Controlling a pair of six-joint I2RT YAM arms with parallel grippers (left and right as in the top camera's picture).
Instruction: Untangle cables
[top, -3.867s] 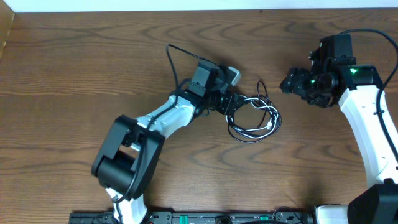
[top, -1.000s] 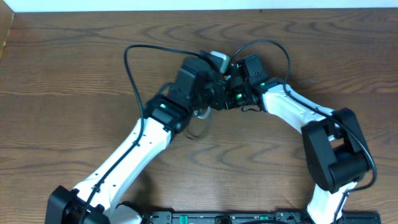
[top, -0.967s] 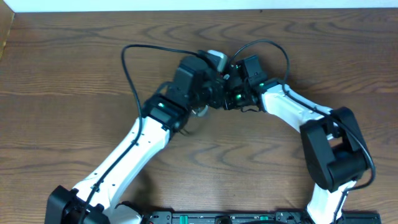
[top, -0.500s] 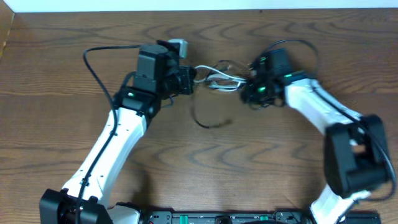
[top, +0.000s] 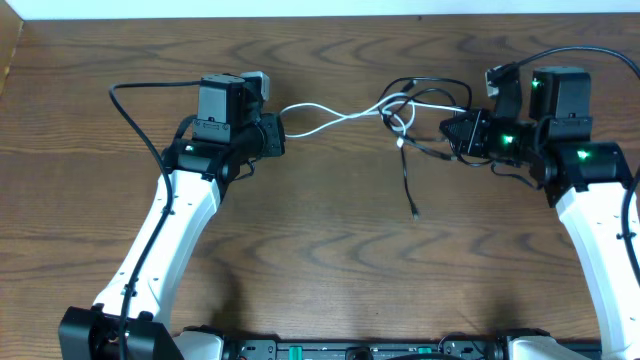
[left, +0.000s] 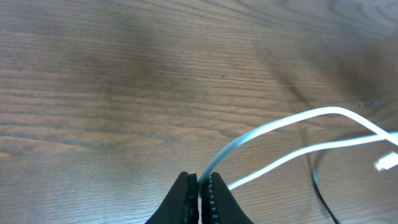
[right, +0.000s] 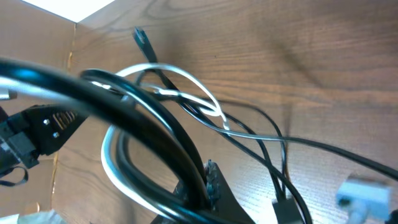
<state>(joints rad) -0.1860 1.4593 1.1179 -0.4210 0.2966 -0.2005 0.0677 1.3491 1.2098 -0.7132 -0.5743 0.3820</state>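
Straight ahead of the left gripper (top: 279, 134), the white cable (top: 330, 117) spans the gap to the right gripper (top: 447, 130), tangled with the black cable (top: 407, 170) just before it. Either side of that line, bare counter (top: 320, 270) leaves passage.

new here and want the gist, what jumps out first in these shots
The white cable is strung across the upper table, pinched in the shut left gripper. At its right end it knots with the black cable, which the shut right gripper holds, one black end trailing toward mid-table.
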